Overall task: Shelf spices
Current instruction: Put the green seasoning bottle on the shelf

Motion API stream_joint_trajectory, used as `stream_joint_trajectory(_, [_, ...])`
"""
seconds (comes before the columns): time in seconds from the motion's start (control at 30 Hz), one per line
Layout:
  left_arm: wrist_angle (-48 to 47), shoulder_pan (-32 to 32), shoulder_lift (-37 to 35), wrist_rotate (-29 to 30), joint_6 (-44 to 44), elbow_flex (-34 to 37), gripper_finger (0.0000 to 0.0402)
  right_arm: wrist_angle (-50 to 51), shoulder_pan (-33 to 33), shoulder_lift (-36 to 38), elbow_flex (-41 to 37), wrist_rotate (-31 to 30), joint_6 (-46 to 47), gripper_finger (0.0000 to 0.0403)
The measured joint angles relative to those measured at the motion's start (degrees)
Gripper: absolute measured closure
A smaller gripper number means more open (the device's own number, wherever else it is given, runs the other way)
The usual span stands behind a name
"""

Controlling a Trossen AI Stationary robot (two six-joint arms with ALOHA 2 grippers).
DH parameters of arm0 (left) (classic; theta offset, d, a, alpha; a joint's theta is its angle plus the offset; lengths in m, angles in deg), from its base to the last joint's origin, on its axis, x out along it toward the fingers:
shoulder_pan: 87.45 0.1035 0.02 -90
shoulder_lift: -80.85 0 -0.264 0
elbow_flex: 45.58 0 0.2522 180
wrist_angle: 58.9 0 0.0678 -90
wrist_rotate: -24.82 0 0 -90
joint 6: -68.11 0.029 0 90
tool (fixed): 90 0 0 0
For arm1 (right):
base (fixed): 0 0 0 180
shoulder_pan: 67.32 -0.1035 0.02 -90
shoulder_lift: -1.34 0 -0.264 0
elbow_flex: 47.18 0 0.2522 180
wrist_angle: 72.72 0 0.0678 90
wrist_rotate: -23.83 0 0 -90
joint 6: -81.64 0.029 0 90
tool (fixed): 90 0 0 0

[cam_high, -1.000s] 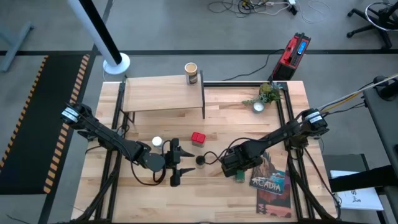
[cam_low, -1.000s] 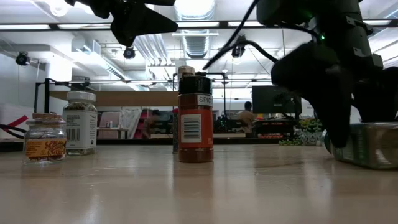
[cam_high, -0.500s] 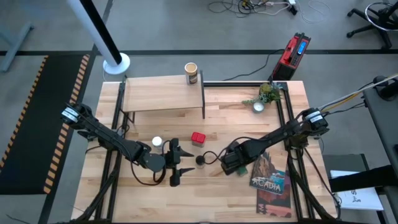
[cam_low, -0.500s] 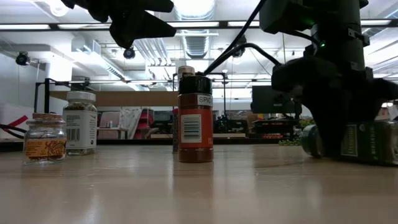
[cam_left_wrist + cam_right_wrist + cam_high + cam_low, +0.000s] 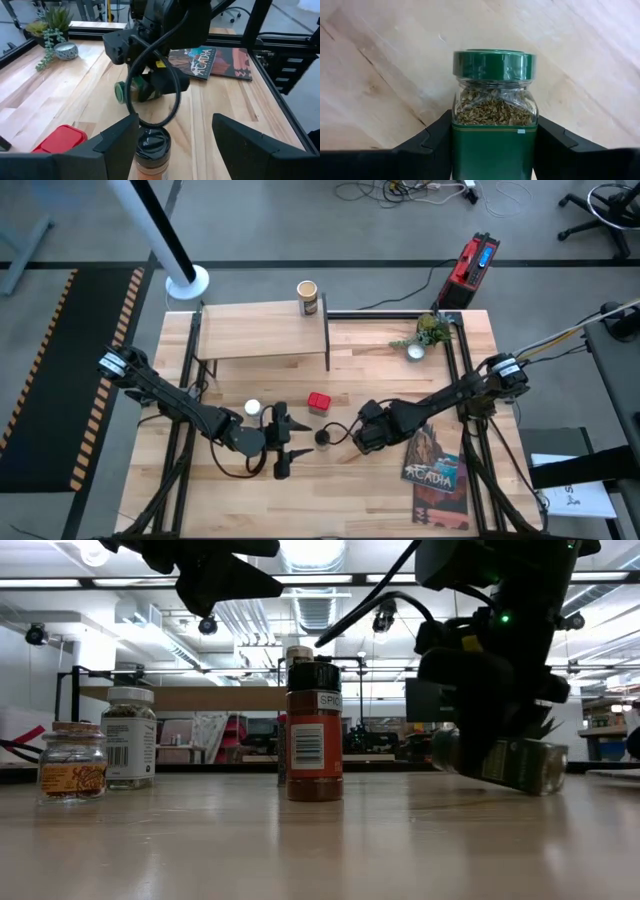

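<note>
right hand [image 5: 368, 430] clamped on green-lidded jar [image 5: 494, 95], tipped sideways off counter [image 5: 380, 370] for shelf [image 5: 262, 332] | left hand [image 5: 283, 442] spread, empty

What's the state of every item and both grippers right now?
green-lidded jar: on its side, lifted off the table, lid on
right gripper: jaws shut on the green-lidded jar
left gripper: jaws open, empty
dark-capped brown jar: upright on the table
white-capped clear jar: upright on the table
red square tin: on the table
tan cylindrical canister: upright on the shelf
</note>
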Motion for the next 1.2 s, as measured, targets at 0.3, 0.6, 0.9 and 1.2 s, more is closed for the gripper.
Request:
stream_joint_trajectory(0.3, [0.4, 0.1, 0.0, 3.1, 0.4, 0.0, 0.0159, -2.0, -1.0, 1.6, -0.4, -5.6, -12.6, 0.0223])
stream_joint_trajectory(0.6, [5.5, 0.2, -0.1, 3.3, 1.6, 0.0, 0.0159, -19.7, -1.0, 7.4, -5.5, -9.9, -26.3, 0.0223])
stream_joint_trajectory(0.9, [9.3, 0.2, -0.2, 3.3, 1.1, 0.0, 0.0159, -44.0, -1.7, 13.2, -21.9, -14.0, -31.4, 0.0223])
stream_joint_trajectory(1.2, [10.3, 0.2, -0.2, 7.6, 2.6, 0.0, 0.0159, -76.4, -1.2, 17.2, -38.3, -15.5, -45.1, 0.0223])
